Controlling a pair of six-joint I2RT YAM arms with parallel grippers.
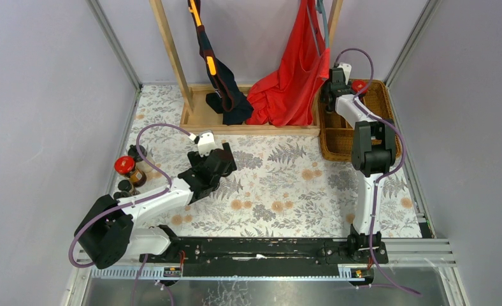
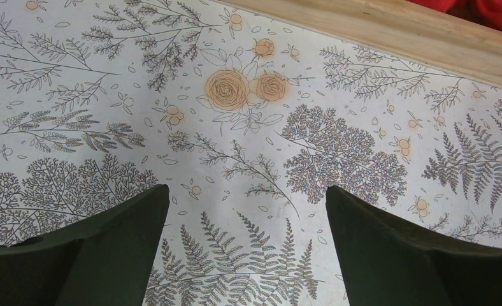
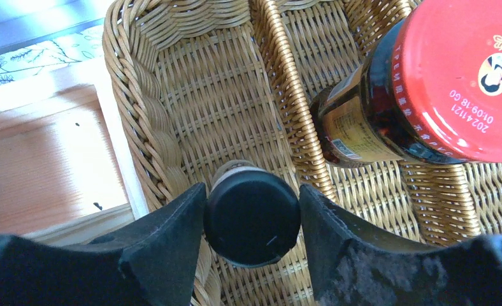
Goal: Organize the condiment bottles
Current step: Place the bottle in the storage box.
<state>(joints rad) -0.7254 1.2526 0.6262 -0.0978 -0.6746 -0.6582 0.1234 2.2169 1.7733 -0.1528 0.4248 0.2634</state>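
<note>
Wicker basket (image 3: pixel 191 95): wrist reveals black-capped bottle (image 3: pixel 251 220).

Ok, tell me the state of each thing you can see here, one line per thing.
Left gripper: open, empty, above the tablecloth.
Right gripper: fingers flank the black-capped bottle at its cap; grip unclear.
Black-capped bottle: capped, upright in one wicker basket compartment.
Basket jar: red lid on, in the adjacent compartment.
Table jar: red lid on, upright at the tablecloth's left edge.
Table bottles: black caps on, standing beside that jar.
</note>
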